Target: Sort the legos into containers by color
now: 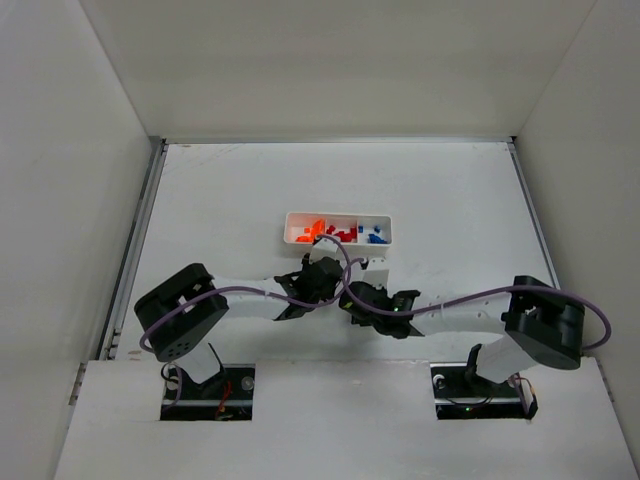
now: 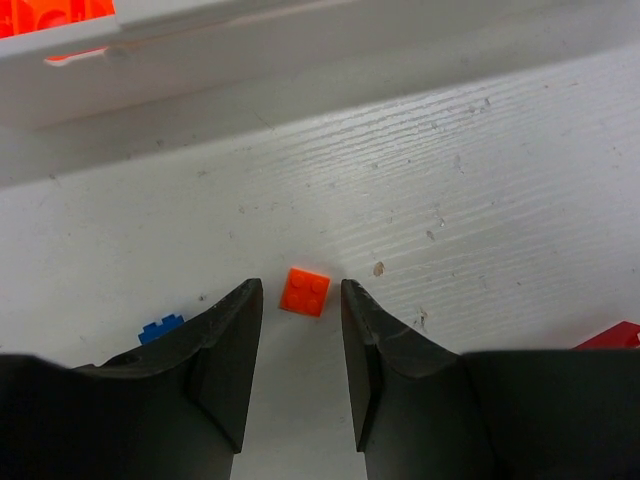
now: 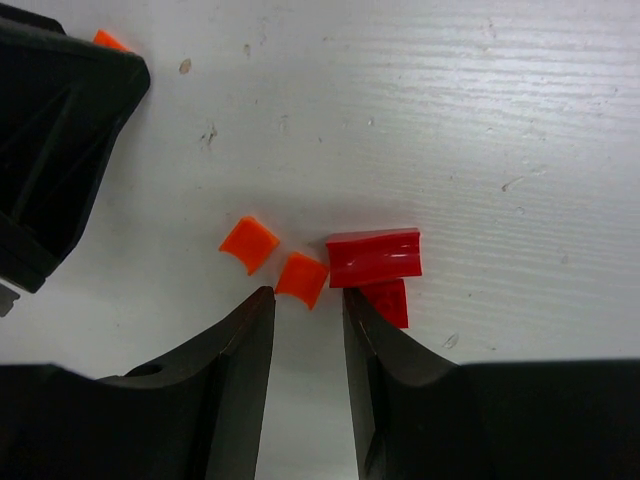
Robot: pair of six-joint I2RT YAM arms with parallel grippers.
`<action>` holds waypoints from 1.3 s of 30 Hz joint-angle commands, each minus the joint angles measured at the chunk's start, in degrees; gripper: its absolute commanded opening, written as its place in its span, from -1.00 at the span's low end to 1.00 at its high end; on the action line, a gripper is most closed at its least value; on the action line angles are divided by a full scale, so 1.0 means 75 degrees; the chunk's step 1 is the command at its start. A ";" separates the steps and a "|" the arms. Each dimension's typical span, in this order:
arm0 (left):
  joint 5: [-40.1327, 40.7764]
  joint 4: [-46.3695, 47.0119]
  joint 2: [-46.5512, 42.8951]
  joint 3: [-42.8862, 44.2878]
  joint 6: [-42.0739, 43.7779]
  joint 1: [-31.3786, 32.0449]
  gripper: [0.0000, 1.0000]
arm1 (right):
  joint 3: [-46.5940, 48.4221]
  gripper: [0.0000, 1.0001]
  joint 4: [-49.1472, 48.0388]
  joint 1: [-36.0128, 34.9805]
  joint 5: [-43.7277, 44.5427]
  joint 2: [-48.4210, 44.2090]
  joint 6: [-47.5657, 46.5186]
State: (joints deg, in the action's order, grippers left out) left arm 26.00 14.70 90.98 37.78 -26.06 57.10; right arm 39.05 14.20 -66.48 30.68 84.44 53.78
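The white tray (image 1: pixel 338 229) holds orange, red and blue legos in three compartments; its wall (image 2: pixel 150 50) shows in the left wrist view. My left gripper (image 2: pixel 301 290) is open, with a small orange brick (image 2: pixel 305 291) on the table between its fingertips. A blue brick (image 2: pixel 160 328) lies left of it. My right gripper (image 3: pixel 306 296) is open, its tips at an orange arch piece (image 3: pixel 302 279). A second orange piece (image 3: pixel 248 243) lies left, a red arch (image 3: pixel 374 257) and a red brick (image 3: pixel 388 302) right.
Both grippers (image 1: pixel 318 278) (image 1: pixel 362 300) sit close together just in front of the tray. The left gripper's black body (image 3: pixel 55 130) fills the upper left of the right wrist view. A red piece (image 2: pixel 612 336) lies at the right edge of the left wrist view.
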 commanded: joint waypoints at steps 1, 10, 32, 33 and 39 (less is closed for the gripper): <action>-0.0033 0.0056 0.0151 0.0166 0.0229 0.0044 -0.32 | 0.0301 -0.20 0.0240 -0.0072 0.0410 0.0283 0.0025; -0.0150 0.0044 0.0151 0.0072 0.0323 0.0091 -0.70 | 0.0266 -0.26 -0.0076 -0.0072 0.0480 0.0354 0.0095; -0.0256 0.0430 -0.1454 0.0353 -0.0450 -0.1220 -0.75 | -0.0378 -0.42 -0.0217 -0.0412 0.0621 -0.1965 -0.0021; -0.0256 0.0489 -0.1490 0.0400 -0.0497 -0.1349 -0.74 | -0.0401 -0.42 -0.0275 -0.0377 0.0609 -0.2082 -0.0080; -0.0221 0.0934 -0.0940 0.0880 -0.0521 -0.2134 -0.73 | -0.0460 -0.42 -0.0545 -0.0002 0.0398 -0.2505 -0.0479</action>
State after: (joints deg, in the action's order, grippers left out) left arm 24.01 17.80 82.54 40.77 -29.06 43.07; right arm 35.81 13.19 -67.64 34.02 67.07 52.38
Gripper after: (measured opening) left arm 0.147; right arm 0.296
